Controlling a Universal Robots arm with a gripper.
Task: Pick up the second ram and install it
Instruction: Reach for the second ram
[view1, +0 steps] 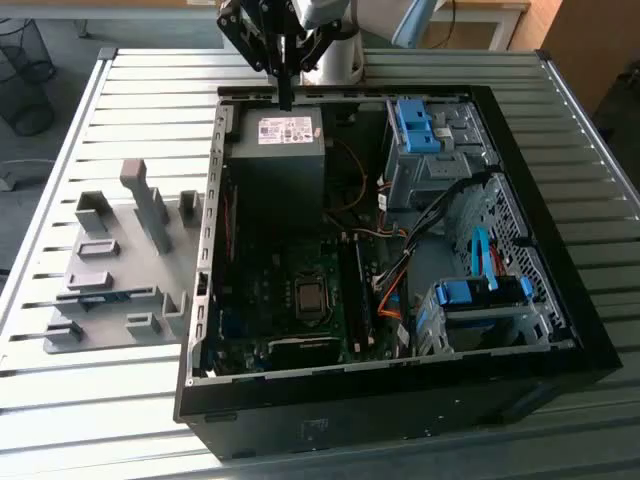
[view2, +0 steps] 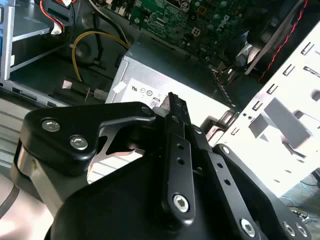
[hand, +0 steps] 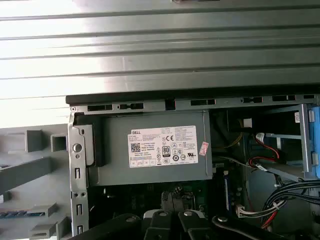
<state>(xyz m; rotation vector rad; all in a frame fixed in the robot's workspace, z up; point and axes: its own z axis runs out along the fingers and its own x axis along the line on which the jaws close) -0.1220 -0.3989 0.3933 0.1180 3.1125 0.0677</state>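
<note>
Tool (view2: 171, 102) is seen closed on nothing above the power supply (view1: 275, 150); the ram stick (view1: 105, 295) is parked in the grey holder (view1: 105, 268) on the counter (view1: 100, 420), well apart. Probably best gripped across its flat faces, squarely.

Computer case (view1: 560, 340) on table (view1: 100, 400), holder blocks (view1: 150, 215) at the exterior view's left, second ram (view1: 105, 294) in them.

The second ram (view1: 105, 294) is a long, narrow, blue-green stick with a row of small dark chips. It sits on its long edge in a slot of the grey holder (view1: 150, 262). The holder rests on the slatted counter (view1: 100, 400), at the exterior view's left of the open computer case (view1: 560, 370). In the first wrist view the second ram (hand: 15, 213) shows as a bluish strip.
</note>
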